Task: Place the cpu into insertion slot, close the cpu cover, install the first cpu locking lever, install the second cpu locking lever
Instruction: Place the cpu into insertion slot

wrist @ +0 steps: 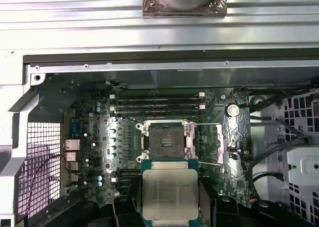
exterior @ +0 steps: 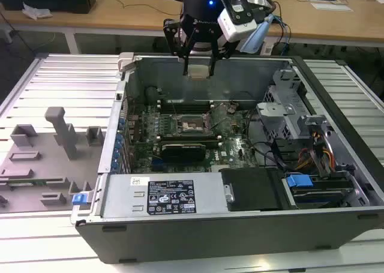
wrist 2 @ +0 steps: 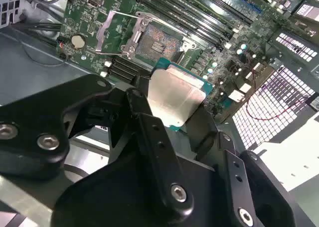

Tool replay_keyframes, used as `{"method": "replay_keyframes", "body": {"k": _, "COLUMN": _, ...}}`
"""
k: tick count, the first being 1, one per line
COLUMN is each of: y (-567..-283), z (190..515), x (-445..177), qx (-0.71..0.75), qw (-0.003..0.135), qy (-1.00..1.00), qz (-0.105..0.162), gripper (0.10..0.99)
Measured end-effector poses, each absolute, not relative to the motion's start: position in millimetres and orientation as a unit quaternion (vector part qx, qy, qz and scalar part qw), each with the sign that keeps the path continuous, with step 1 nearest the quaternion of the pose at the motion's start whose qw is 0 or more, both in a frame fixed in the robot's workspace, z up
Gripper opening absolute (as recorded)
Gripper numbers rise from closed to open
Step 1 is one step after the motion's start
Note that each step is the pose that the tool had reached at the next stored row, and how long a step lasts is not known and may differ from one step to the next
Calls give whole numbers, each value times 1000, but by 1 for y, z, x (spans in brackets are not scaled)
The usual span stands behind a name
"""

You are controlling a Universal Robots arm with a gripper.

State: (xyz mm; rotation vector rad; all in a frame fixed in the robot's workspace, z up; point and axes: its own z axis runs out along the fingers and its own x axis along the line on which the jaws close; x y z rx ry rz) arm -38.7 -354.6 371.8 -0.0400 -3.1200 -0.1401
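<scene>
The computer case's near wall (exterior: 240, 237) stands foremost in the exterior view. Beyond it, over the open case, the gripper (exterior: 198, 68) hangs with the cpu (exterior: 198, 72) clamped between its jaws, clear of the insertion slot (exterior: 191, 125) on the green board (exterior: 237, 147).

In the second wrist view, black fingers (wrist 2: 144, 117) pinch two opposite edges of the cpu (wrist 2: 174, 100), silver top showing. The insertion slot (wrist 2: 155, 43) lies bare, and the cpu cover (wrist 2: 102, 35) is swung open beside it.

In the first wrist view, the cpu (wrist: 169, 194) sits level in the grip, apart from the uncovered insertion slot (wrist: 166, 142).
</scene>
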Motion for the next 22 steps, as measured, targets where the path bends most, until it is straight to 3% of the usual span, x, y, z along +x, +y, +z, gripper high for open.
{"method": "replay_keyframes", "body": {"k": 10, "y": -355, "z": 370, "x": -39, "qx": -13, "qw": 9, "qy": -999, "qz": -45, "gripper": 541}}
{"method": "replay_keyframes", "body": {"k": 22, "y": -355, "z": 339, "x": -39, "qx": -24, "qw": 9, "qy": -999, "qz": -43, "gripper": 541}}
